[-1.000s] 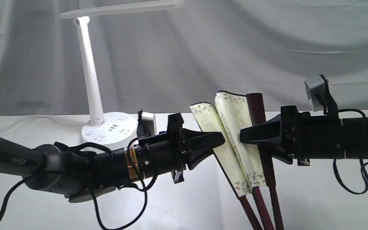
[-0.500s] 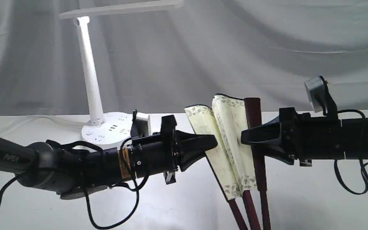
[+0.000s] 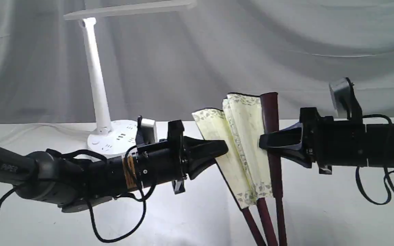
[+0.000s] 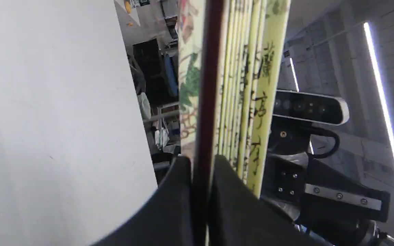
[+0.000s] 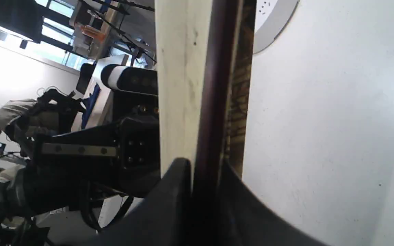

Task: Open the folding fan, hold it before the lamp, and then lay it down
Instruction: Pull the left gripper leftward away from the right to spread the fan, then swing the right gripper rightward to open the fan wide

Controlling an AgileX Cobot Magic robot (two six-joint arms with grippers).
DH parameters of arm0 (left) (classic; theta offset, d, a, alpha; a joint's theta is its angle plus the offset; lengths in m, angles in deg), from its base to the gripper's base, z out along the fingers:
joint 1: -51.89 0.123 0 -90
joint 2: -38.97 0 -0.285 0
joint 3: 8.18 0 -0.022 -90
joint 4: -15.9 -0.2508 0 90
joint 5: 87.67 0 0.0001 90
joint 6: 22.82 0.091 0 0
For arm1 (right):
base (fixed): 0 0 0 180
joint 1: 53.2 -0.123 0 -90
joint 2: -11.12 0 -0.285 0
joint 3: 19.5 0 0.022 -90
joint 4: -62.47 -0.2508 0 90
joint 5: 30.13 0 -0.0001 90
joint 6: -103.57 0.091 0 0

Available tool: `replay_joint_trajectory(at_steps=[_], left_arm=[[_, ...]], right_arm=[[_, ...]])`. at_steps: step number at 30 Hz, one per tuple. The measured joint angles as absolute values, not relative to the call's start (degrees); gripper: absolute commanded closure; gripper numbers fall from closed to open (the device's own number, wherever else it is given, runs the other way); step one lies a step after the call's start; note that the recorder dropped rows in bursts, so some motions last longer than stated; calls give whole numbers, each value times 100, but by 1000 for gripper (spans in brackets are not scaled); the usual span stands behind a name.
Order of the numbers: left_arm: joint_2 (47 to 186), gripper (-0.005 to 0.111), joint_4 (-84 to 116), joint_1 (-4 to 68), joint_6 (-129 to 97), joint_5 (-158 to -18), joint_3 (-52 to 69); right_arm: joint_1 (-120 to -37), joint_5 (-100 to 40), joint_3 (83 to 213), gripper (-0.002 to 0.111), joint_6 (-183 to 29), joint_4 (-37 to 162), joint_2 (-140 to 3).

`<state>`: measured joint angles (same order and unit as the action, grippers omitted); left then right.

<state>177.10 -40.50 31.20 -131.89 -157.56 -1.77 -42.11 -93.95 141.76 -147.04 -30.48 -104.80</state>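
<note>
1. The folding fan [image 3: 243,147] hangs in the air above the table [image 3: 190,218], between the two grippers, with its leaf up and its dark red ribs running down out of the exterior view.
2. It is only partly open. A few cream pleats with a patterned border spread between a leaning left rib and a nearly upright right rib.
3. The left gripper [image 3: 222,150] reaches in from the left, its fingers pressed together on the fan's left outer rib. In the left wrist view that dark rib sits squeezed between the two black fingers [image 4: 202,164], and the pleats [image 4: 248,85] beside it show black writing.
4. The right gripper [image 3: 263,140] comes in level from the right and pinches the right outer rib. In the right wrist view the rib [image 5: 217,85] runs tight between its fingers [image 5: 205,167].
5. The lamp [image 3: 96,78] stands near the table's back edge, left of the fan and behind the left arm. Its stem is upright, its flat head is at the top and its round base has socket holes.
6. A grey cloth [image 3: 286,51] hangs behind the table.
</note>
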Motion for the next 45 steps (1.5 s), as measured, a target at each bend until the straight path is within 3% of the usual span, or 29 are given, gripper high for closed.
replay_joint_trajectory(at_steps=[23, 37, 45], left_arm=[[17710, 107, -2384, 3132, -13145, -15610, 201], [17731, 107, -893, 3019, -12837, -15608, 633], [17766, 107, -24, 2530, -12564, -15458, 655]], right_arm=[[-4105, -8474, 14176, 108, -14614, -3902, -10458], [-3022, -8349, 14098, 108, -14311, -3844, -10450], [-2342, -8497, 13518, 108, -14242, -3918, -10473]])
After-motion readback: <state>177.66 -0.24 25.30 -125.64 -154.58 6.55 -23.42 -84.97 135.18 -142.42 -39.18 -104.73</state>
